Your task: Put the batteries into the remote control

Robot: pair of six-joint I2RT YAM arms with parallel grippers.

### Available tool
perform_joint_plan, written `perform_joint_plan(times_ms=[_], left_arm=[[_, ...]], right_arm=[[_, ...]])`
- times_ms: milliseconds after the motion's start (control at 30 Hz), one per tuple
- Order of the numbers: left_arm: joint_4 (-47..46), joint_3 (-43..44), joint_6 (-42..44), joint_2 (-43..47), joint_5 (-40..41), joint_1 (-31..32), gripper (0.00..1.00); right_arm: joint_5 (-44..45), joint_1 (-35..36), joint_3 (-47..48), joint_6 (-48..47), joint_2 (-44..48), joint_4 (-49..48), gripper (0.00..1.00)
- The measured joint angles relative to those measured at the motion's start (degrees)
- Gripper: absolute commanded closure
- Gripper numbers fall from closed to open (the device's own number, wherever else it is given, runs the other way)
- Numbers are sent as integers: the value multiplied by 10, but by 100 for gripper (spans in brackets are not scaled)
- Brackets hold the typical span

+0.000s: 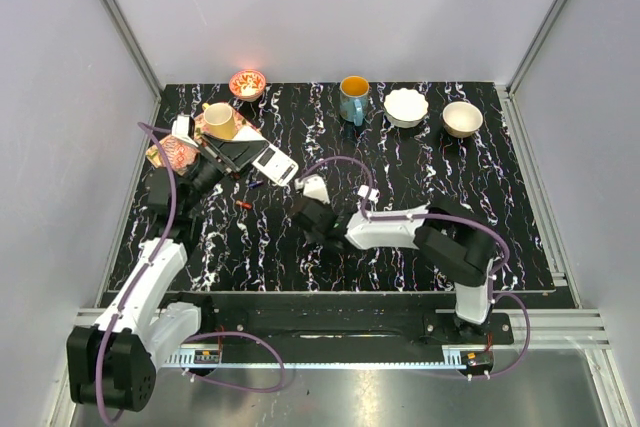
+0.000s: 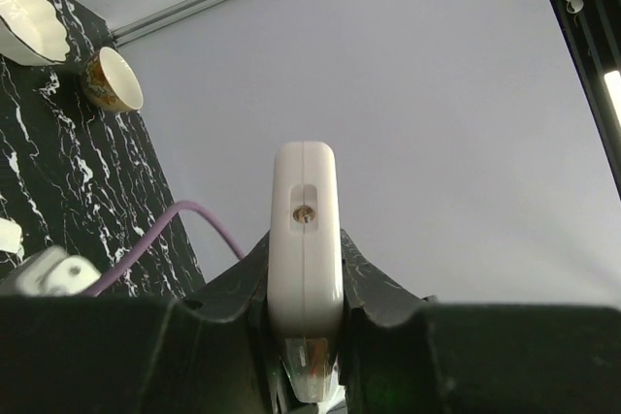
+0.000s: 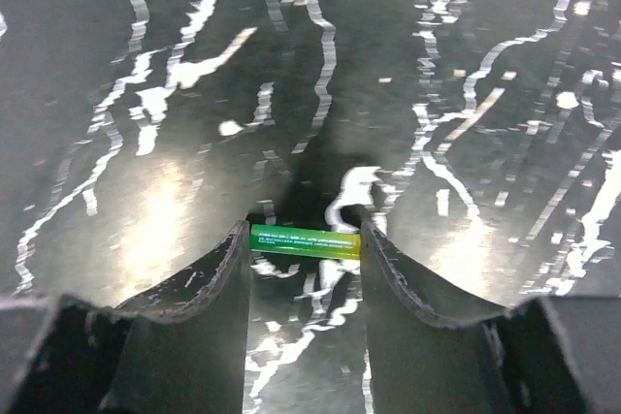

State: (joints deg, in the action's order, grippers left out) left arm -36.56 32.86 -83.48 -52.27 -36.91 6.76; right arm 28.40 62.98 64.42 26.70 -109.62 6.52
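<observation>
Left gripper: pressed onto the remote control, which stands edge-on between the 2 fingers. Its narrow white end, with a small emitter in a slot, faces the wrist camera. From overhead, the left gripper sits at the far-left of the worktop, and the remote control juts out of it toward the middle.

Right gripper: pinching the green battery end to end, 1 finger on each cap, so the battery lies crosswise. Marbled black worktop lies below; I cannot tell whether the battery is touching it or lifted clear. Overhead, the right gripper is near the centre, pointing left.

Reddish battery: lying loose on the worktop, between the 2 grippers and nearer than the remote control.

Far edge, left to right: red patterned bowl, teal mug, white scalloped bowl, tan bowl. A beige cup stands just behind the left gripper.
</observation>
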Motion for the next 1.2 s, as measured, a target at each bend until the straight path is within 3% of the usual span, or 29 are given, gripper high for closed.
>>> perform_joint_plan(times_ms=[267, 500, 700, 1000, 1133, 1200], left_arm=[[-31, -37, 16, -15, -29, 0, 100], [-146, -122, -10, -61, -100, 3, 100], [-229, -131, -27, -69, -146, 29, 100], [-176, -131, 19, -23, -153, 32, 100], [-146, -131, 42, -5, -153, 33, 100], [-132, -131, 50, -1, -153, 33, 100]], right_arm=[[-15, -94, -59, 12, 59, 35, 82], [-30, -133, -66, 1, 81, 50, 82], [-67, -173, -35, 14, 70, 68, 82], [-103, -202, 43, 54, 0, 83, 81], [-109, -203, 62, 60, -15, 96, 73], [-110, -203, 68, 60, -19, 102, 61]])
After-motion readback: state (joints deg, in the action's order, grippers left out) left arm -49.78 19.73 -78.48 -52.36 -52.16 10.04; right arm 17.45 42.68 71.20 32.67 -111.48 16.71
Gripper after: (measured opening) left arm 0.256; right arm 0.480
